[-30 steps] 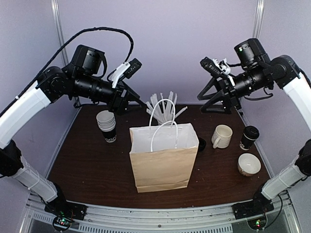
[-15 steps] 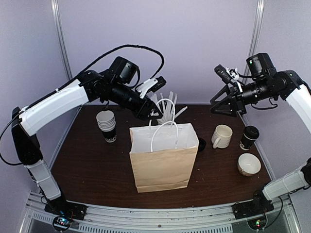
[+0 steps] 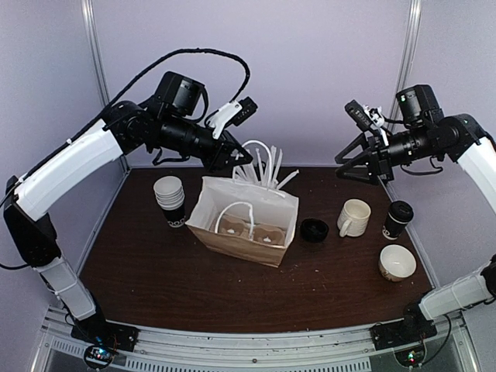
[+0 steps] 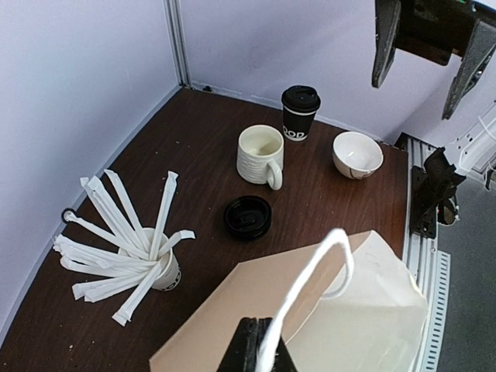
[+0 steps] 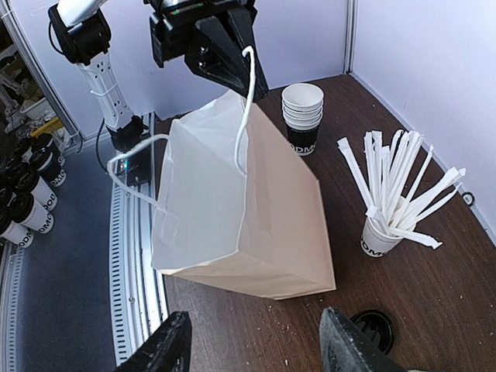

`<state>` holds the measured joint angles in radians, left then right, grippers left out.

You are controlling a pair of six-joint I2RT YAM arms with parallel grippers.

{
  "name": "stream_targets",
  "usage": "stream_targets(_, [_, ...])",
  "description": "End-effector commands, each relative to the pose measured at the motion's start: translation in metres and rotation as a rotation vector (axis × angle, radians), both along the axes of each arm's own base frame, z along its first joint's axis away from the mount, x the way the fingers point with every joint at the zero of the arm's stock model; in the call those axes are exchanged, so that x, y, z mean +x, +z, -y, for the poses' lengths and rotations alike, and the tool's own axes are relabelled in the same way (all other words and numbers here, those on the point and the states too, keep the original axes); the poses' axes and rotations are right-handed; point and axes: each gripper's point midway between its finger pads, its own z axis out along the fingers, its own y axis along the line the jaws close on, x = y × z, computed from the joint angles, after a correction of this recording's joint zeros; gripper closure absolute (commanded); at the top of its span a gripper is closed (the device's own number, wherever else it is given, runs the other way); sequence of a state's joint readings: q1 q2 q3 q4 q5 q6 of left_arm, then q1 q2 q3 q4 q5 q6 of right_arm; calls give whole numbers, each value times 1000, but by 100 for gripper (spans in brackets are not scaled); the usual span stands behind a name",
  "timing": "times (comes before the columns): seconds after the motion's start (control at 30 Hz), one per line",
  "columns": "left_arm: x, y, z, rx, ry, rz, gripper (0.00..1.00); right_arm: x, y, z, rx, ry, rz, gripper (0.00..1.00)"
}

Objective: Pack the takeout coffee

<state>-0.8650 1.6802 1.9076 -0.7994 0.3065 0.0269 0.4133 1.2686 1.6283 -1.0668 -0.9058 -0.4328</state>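
Observation:
The takeout coffee (image 3: 397,218), a black lidded paper cup with white lettering (image 4: 300,111), stands upright at the table's right edge. A brown paper bag (image 3: 244,225) leans in the middle of the table, its mouth turned toward the near edge (image 5: 256,209). My left gripper (image 3: 239,159) is shut on the bag's rear white handle (image 4: 260,341), holding it above the bag's back. My right gripper (image 3: 345,167) hangs open in the air behind the mug, with nothing between its fingers (image 5: 256,345). The coffee does not show in the right wrist view.
A loose black lid (image 3: 314,229) lies right of the bag. A white mug (image 3: 354,217) and a white bowl (image 3: 397,262) sit near the coffee. A stack of lidless cups (image 3: 170,200) stands to the left, and a cup of white sticks (image 3: 263,167) behind the bag.
My left gripper closed on the bag's rear handle and drew it back. The bag went from upright to tilted, mouth toward the near edge. The right arm barely moved.

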Motion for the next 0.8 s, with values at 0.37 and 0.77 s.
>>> stream_targets(0.37, [-59, -6, -4, -2, -89, 48, 100, 9, -7, -6, 22, 10, -40, 41])
stream_targets(0.77, [-124, -21, -6, -24, -168, 101, 100, 15, -13, -10, 20, 22, -71, 41])
